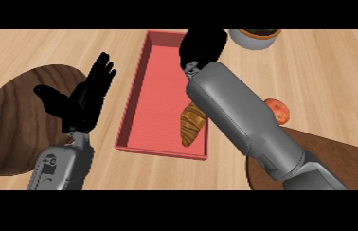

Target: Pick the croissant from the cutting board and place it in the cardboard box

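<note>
Already the croissant (192,124) lies inside the red box (143,90), at the lower middle of the frame, its long side running up and down. The right robot hand (202,48) hangs above the box's top end, fingers hidden, so I cannot tell its state. The left robot hand (84,95) rests open at the left.

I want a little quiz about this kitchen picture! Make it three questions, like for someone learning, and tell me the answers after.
1. True or false: the croissant lies inside the red box.
2. Which hand is over the box's far end? A) the left hand B) the right hand
3. Fill in: the red fruit lies to the ___ of the right forearm in the head view.

Key:
1. True. It rests on the box's floor, near the front right corner.
2. B. The left hand stays open with its fingers up, over the brown board at the left.
3. Right.
</note>
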